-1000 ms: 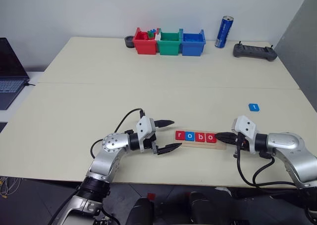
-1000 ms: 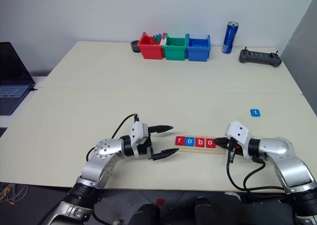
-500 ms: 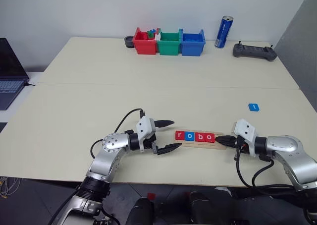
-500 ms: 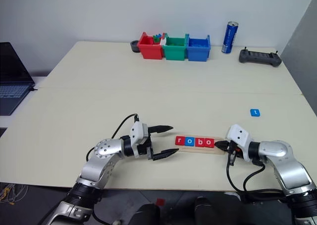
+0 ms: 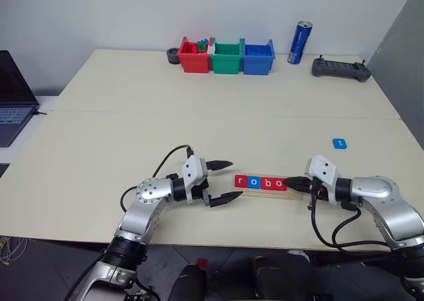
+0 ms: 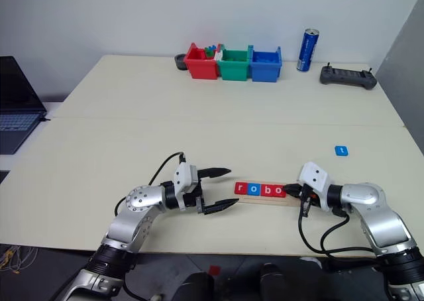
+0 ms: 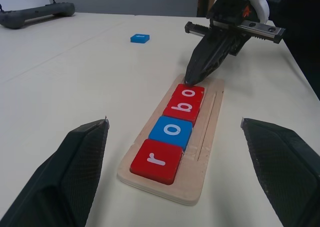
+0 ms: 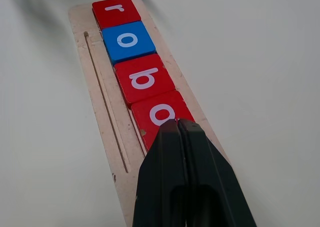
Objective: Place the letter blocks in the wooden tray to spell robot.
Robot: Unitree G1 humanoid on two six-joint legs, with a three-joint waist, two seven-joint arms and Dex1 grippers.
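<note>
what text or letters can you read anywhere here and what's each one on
"r": red block at one end of the wooden tray
"o": blue block next to it
"b": red block, third
"o": red block, fourth, at the shut right hand
"t": loose blue block on the table, small but legible
Blue can: print too small to read

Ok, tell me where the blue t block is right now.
The blue t block lies alone on the table on the robot's right, beyond the right gripper and the wooden tray, not yet in the row.
</note>
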